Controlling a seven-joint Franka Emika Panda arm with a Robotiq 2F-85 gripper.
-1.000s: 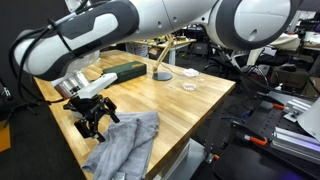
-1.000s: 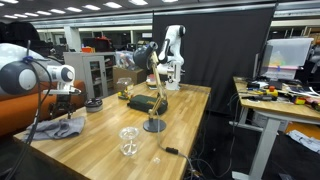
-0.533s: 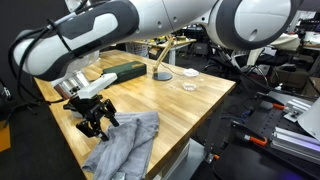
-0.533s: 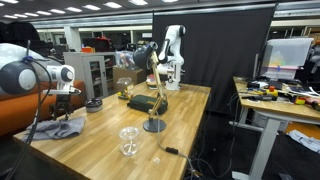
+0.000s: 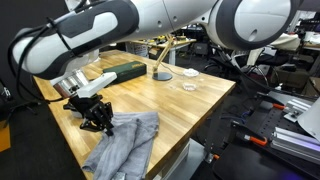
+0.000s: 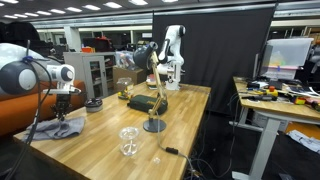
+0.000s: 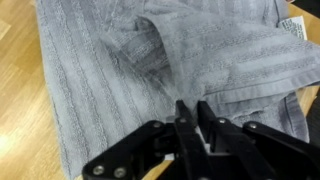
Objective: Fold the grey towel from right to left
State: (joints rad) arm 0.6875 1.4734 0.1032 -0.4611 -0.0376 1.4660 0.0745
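The grey towel (image 5: 125, 145) lies rumpled at the near corner of the wooden table, part of it hanging over the edge. An exterior view shows the grey towel (image 6: 60, 128) at the table's left end. My gripper (image 5: 103, 128) is down at its upper edge, and the gripper (image 6: 60, 118) sits right on top of the cloth. In the wrist view the grey towel (image 7: 120, 60) fills the picture, with a raised fold near the top. There my gripper (image 7: 192, 108) has its fingers drawn almost together, pinching the cloth's edge.
A dark green case (image 5: 125, 71) lies at the back of the table. A desk lamp's round base (image 5: 160, 74) and a small glass dish (image 5: 188, 86) stand toward the far side. A stemmed glass (image 6: 128, 140) stands nearer mid-table. The table edge (image 5: 170, 150) runs beside the towel.
The jaws have gone from wide open to nearly together on the towel's edge. The arm itself has hardly moved.
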